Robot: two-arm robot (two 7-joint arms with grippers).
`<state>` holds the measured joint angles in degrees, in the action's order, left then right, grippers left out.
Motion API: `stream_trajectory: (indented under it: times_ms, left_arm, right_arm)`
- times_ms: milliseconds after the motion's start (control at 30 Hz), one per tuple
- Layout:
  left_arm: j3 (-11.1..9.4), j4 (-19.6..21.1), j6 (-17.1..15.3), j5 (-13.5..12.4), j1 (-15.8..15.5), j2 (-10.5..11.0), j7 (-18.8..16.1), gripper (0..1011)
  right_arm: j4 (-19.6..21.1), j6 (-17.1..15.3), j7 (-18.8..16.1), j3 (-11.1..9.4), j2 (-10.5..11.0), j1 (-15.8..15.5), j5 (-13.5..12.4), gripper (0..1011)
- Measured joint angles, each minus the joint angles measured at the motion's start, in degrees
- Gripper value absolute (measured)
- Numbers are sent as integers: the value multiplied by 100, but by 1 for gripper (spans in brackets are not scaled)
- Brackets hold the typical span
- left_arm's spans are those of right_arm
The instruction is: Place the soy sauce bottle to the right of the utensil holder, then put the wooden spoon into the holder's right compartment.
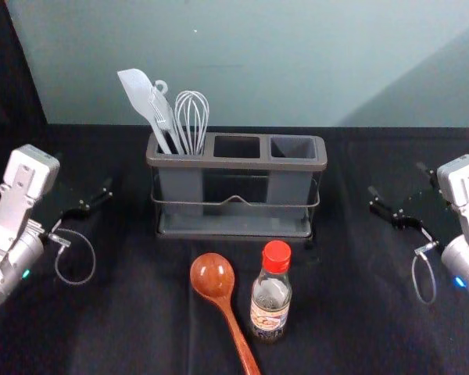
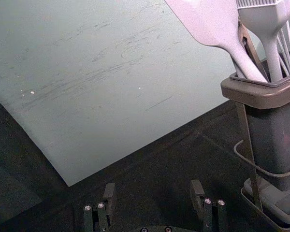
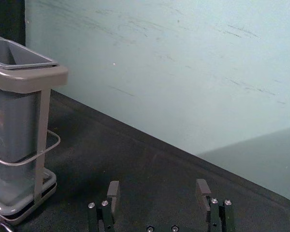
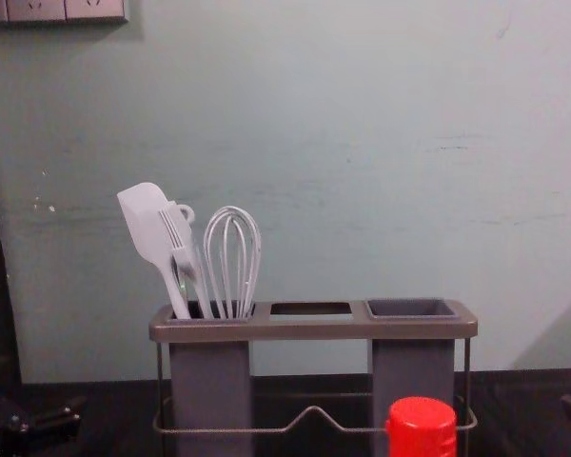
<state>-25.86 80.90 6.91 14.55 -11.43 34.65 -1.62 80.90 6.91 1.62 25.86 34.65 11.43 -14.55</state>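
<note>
You're seeing the left gripper [image 1: 84, 173] hovering at the left of the head view and the right gripper [image 1: 396, 179] hovering at the right—both are holding their fingers apart. The clear soy sauce bottle with a red cap [image 1: 271, 301] is standing upright at lower centre, in front of the grey plastic utensil holder [image 1: 234, 163]. The brown wooden spoon [image 1: 212, 277] is lying just left of your bottle, its handle reaching the bottom edge.

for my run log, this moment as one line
bottle and spoon in front of holder; right compartment empty; left gripper open, holder's left; right gripper open, holder's right
</note>
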Motion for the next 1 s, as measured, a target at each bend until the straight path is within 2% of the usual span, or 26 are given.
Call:
stream_trajectory:
  times_ms: [1000]
  left_arm:
    - [0,0,0,0,0,0,0,1000]
  right_arm:
    - [0,0,0,0,0,0,0,1002]
